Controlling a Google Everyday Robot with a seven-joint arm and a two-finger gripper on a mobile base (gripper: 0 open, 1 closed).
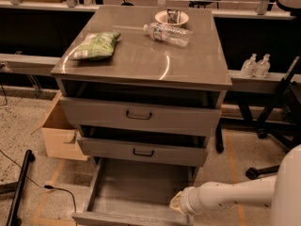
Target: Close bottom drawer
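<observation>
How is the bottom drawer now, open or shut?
Open: the bottom drawer is pulled far out, with its tray floor exposed. The gripper is over a front corner.

A lab-like workroom: floor cables [59,189], cardboard box [59,136], sanitizer bottles [249,66], pincer [179,204] low beside the cabinet [141,62].
</observation>
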